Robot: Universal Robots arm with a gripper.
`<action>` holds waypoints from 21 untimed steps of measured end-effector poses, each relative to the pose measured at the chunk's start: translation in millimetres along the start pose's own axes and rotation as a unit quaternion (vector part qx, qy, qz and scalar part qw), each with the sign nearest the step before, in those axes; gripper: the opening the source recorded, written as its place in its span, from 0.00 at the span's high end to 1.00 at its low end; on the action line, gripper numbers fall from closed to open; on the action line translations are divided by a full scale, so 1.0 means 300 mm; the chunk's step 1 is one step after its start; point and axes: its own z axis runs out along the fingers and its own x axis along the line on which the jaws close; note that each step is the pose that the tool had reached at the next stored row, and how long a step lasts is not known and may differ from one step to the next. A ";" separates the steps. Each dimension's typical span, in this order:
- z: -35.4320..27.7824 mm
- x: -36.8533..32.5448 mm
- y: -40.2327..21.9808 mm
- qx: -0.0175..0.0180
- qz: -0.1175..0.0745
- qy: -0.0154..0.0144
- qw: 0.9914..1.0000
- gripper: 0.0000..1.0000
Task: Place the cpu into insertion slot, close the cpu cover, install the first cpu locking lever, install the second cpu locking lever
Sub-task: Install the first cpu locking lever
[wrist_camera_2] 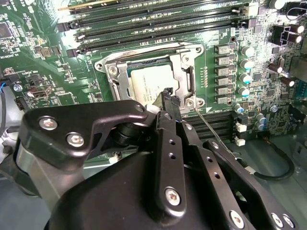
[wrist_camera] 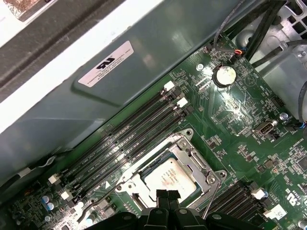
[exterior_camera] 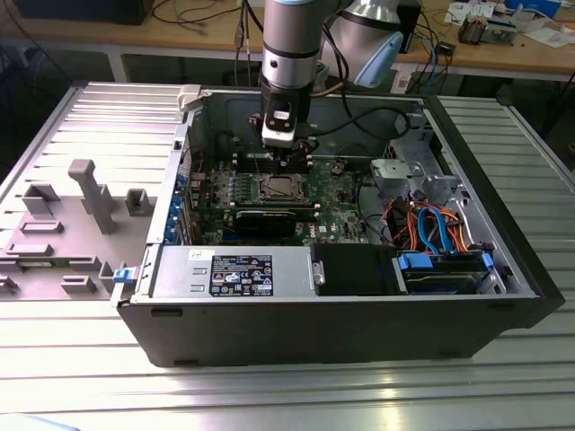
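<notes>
Jaws [wrist_camera: 167,195] together, hiding part of the cpu cover [wrist_camera: 190,152] edge.

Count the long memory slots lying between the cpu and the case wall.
4 memory slots run side by side between the cpu and the case wall. More beyond the cpu are partly hidden behind the gripper.

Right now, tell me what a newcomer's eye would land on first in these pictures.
The black gripper hangs low over the silvery-grey square cpu, which lies in the silver-rimmed insertion slot on the green circuit board. The thin silvery cpu cover frames the chip. In the exterior view, the open dark computer case sits on a ribbed metal table.
</notes>
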 end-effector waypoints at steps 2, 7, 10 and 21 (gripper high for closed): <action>0.000 0.000 0.000 0.000 -0.001 0.000 1.000 0.89; 0.000 0.000 0.000 0.000 -0.004 0.000 1.000 0.89; 0.000 0.000 0.000 0.000 -0.006 0.000 1.000 0.89; 0.000 0.000 0.000 0.000 -0.012 0.000 1.000 0.89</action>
